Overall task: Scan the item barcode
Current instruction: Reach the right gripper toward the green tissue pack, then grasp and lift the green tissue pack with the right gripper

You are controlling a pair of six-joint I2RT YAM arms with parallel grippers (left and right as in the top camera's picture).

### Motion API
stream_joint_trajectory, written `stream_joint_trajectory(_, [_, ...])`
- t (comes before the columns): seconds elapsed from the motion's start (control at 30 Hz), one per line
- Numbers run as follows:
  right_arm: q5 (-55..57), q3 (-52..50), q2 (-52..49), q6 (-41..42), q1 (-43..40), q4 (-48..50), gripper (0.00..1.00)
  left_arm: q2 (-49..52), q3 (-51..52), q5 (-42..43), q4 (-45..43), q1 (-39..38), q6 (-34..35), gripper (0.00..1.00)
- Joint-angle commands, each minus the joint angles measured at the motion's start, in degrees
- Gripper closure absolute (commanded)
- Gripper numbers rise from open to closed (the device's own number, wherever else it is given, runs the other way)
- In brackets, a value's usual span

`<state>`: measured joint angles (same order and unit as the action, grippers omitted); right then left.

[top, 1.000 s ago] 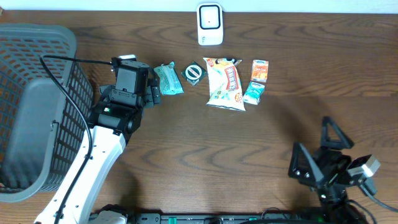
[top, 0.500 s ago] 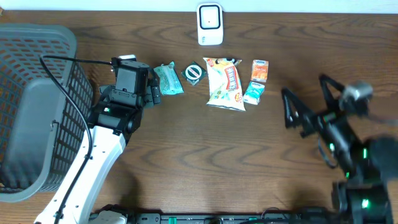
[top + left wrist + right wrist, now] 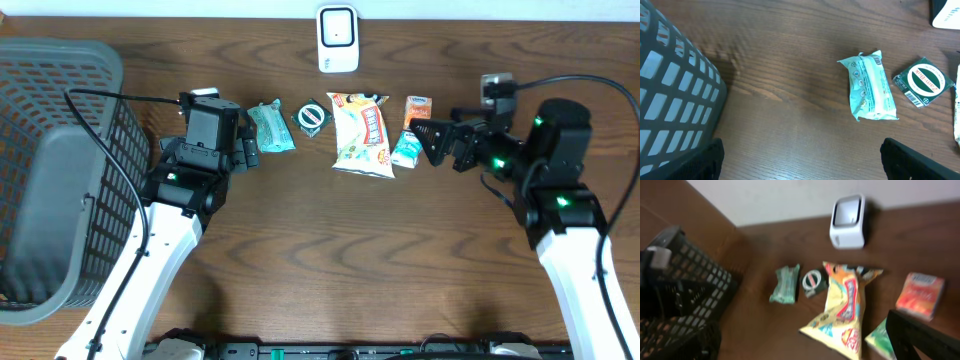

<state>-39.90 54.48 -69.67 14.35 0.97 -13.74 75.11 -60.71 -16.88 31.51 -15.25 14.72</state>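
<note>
Items: five small packs lie flat in a row on the tabletop [image 3: 320, 250], toward 12 o'clock in the overhead view; none is lifted.
Row, from 9 o'clock to 3 o'clock: pale green pack [image 3: 270, 127], dark green square pack [image 3: 313, 117] with a white round mark, yellow snack bag [image 3: 364, 135], then orange pack [image 3: 419, 113] with small teal pack [image 3: 407, 149] just beside it at its 6 o'clock.
Barcode: the left wrist view shows a small one on a corner of the dark green square pack; on the other packs I cannot make one out.
Scanner: white scanner [image 3: 338, 38] stands at 12 o'clock of the yellow snack bag, by the far edge, apart from the row, its window facing toward 6 o'clock.
Right claw: right claw [image 3: 428, 143] is spread wide and pinches nothing. It points toward 9 o'clock, its tips just beside the small teal pack at that pack's 3 o'clock. Whether a tip touches the pack cannot be told.
Left claw: left claw [image 3: 247, 152] is spread wide and empty, at 9 o'clock of the pale green pack. In the wrist view the pack lies ahead of the fingers, clear of both.
Basket: grey mesh basket [image 3: 50, 170] fills the 9 o'clock side of the tabletop, next to the left arm.
Cable: black cable [image 3: 110, 150] runs from the left arm across the basket's rim.
</note>
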Motion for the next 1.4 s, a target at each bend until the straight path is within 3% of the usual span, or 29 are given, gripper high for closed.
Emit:
stream_joint_trajectory(0.0, [-4.3,1.0,-2.4,-1.1,-0.1,0.0,0.01,-0.4,-0.2,-1.0,0.0,0.2,-0.7,0.02])
stream_joint_trajectory(0.33, [-5.0,1.0,-6.2,0.5,1.7,-0.7,0.01,-0.4,-0.2,-1.0,0.0,0.2,-0.7,0.02])
stream_joint_trajectory(0.47, [0.0,1.0,-7.5,4.2,4.9,-0.7,0.03,-0.4,-0.2,-1.0,0.0,0.2,-0.7,0.02])
stream_joint_trajectory(0.67, [8.9,1.2,-8.7,6.8,10.2,2.3,0.27,-0.4,-0.2,-1.0,0.0,0.2,-0.7,0.02])
stream_joint_trajectory(0.8, [15.8,5.2,-9.0,7.9,12.3,1.3,0.25,-0.4,-0.2,-1.0,0.0,0.2,-0.7,0.02])
stream_joint_trajectory(0.93, [20.0,12.0,-10.8,6.9,12.3,-4.2,0.42,-0.4,-0.2,-1.0,0.0,0.2,-0.7,0.02])
stream_joint_trajectory(1.03, [24.0,18.3,-14.1,4.2,12.2,-11.1,0.44,-0.4,-0.2,-1.0,0.0,0.2,-0.7,0.02])
stream_joint_trajectory(1.17, [28.0,24.6,-20.0,0.7,12.2,-20.9,0.39,-0.4,-0.2,-1.0,0.0,0.2,-0.7,0.03])
stream_joint_trajectory(1.3, [31.7,24.8,-24.2,0.3,12.2,-25.1,0.16,-0.4,-0.2,-1.0,0.0,0.2,-0.7,0.02])
stream_joint_trajectory(1.37, [32.9,24.8,-26.3,0.4,12.1,-26.8,0.11,-0.4,-0.2,-1.0,0.0,0.2,-0.7,0.02])
